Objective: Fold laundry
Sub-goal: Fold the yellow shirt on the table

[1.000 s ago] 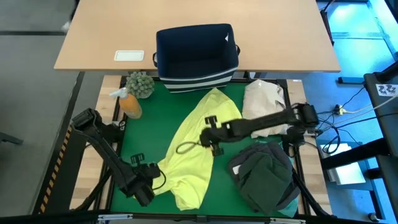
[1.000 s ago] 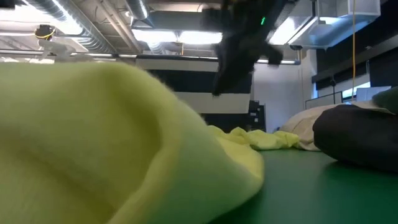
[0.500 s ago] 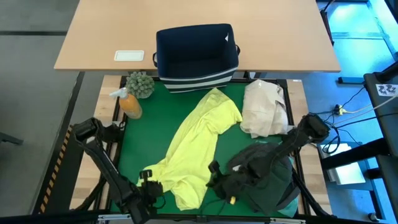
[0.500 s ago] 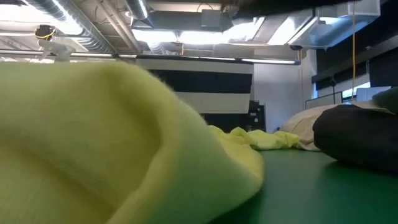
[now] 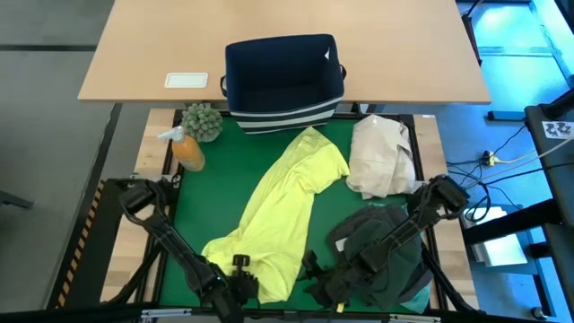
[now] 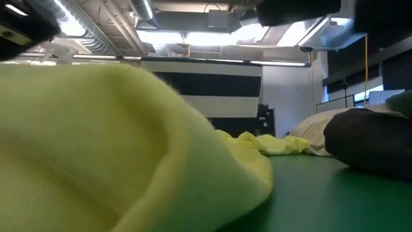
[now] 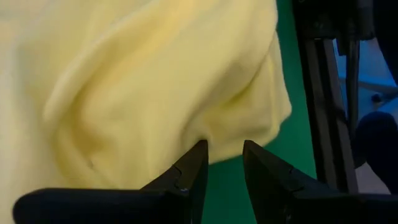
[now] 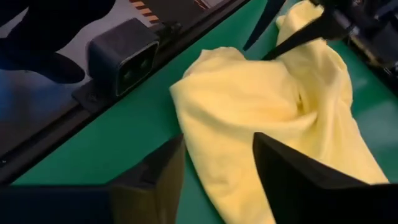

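A green mat covers the work table. On it the yellow-green shirt lies spread, its near hem just ahead of the left gripper and beside the right gripper. A dark garment pile lies under the right arm, and a cream cloth bundle and navy bin sit farther off.

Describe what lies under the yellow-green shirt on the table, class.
Green mat shows all around the yellow-green shirt and runs beneath it. Whether anything else lies under the shirt cannot be seen; the cloth covers it.
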Robot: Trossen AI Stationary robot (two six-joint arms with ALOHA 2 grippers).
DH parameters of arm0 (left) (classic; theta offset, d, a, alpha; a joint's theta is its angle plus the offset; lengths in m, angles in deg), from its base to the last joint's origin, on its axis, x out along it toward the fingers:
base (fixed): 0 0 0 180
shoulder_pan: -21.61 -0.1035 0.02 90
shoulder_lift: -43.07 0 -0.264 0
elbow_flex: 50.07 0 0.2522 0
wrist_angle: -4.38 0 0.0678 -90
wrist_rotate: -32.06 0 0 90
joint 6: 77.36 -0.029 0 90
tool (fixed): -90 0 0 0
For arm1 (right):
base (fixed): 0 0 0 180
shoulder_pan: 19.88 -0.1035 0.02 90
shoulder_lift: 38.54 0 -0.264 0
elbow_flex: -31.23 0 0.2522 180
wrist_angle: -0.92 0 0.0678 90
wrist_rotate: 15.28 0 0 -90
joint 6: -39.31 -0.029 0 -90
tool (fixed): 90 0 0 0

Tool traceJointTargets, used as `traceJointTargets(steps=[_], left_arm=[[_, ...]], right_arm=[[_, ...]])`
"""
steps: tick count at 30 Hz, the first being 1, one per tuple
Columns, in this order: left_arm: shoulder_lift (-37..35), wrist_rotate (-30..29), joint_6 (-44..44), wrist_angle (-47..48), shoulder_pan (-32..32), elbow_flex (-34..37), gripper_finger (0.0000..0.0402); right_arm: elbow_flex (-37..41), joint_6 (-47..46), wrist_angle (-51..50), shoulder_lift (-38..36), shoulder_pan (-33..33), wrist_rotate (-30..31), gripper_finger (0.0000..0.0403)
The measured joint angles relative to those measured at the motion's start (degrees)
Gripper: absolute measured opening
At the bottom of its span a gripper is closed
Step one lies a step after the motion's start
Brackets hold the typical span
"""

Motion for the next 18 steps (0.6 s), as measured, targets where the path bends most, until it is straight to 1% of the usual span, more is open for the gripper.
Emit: traceJointTargets(steps=[2, 5, 11, 14, 18], left_arm=[[0.6, 0.3, -2.3, -1.1, -0.5, 0.0, 0.0095], [0.7, 0.3, -5.1, -0.6, -1.2, 0.0, 0.0095], [0.7, -1.0, -10.2, -0.4, -3.2, 0.0, 0.0095], [0.7, -1.0, -10.6, 0.0, -4.6, 0.0, 0.0095], [0.7, -1.1, -11.2, 0.1, -5.9, 0.0, 0.0095]], right_arm=[[0.0, 0.0, 0.7, 0.0, 0.0, 0.5, 0.0208], [0.0, 0.0, 1.6, 0.0, 0.1, 0.5, 0.0215], [0.0, 0.2, 1.5, 0.0, 1.0, 0.4, 0.0210], [0.0, 0.2, 1.5, 0.0, 1.0, 0.4, 0.0210], [0.0, 0.2, 1.7, 1.7, 0.9, 0.4, 0.0210]])
